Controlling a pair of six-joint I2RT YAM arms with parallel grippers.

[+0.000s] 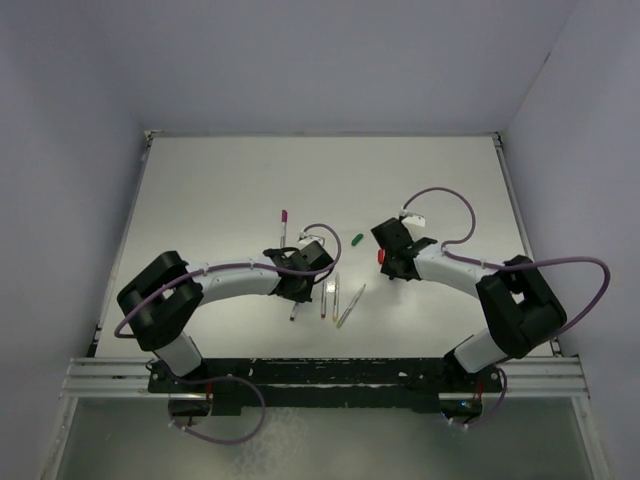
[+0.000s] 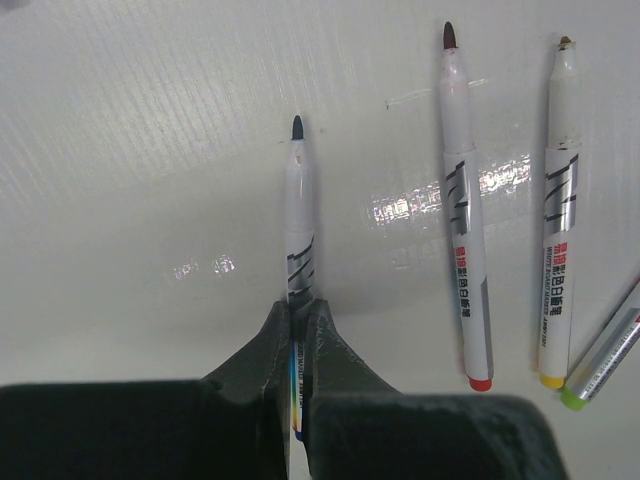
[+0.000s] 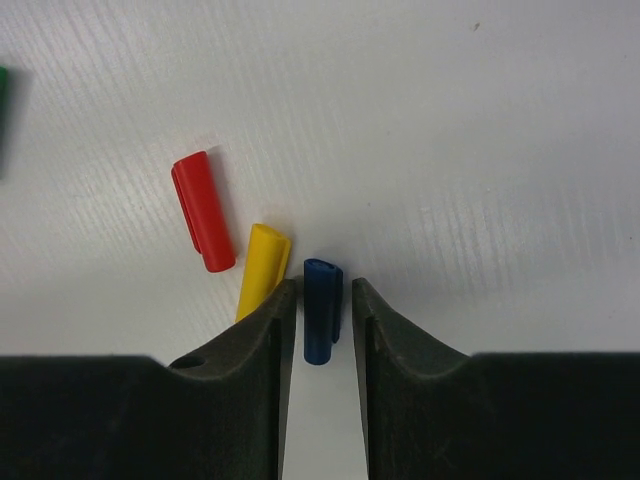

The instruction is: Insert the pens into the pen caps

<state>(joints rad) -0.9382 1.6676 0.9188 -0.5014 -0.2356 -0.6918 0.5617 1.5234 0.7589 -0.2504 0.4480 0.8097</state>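
Note:
My left gripper [image 2: 300, 305] is shut on a pale pen with a dark blue tip [image 2: 299, 215], holding it by its rear half just above the table. Three more uncapped pens lie to its right: red-ended [image 2: 461, 220], yellow-ended [image 2: 559, 210] and green-ended [image 2: 604, 356]. My right gripper [image 3: 322, 290] is open, with its fingers on either side of the blue cap [image 3: 320, 312] lying on the table. The yellow cap [image 3: 262, 270] touches the left finger. The red cap [image 3: 203, 210] and the green cap [image 3: 5, 105] lie further left.
In the top view a pen [image 1: 284, 228] with a purple cap on it lies beyond the left gripper [image 1: 297, 292]. The green cap [image 1: 357, 239] lies between the arms, left of the right gripper [image 1: 392, 262]. White walls enclose the table [image 1: 220, 190].

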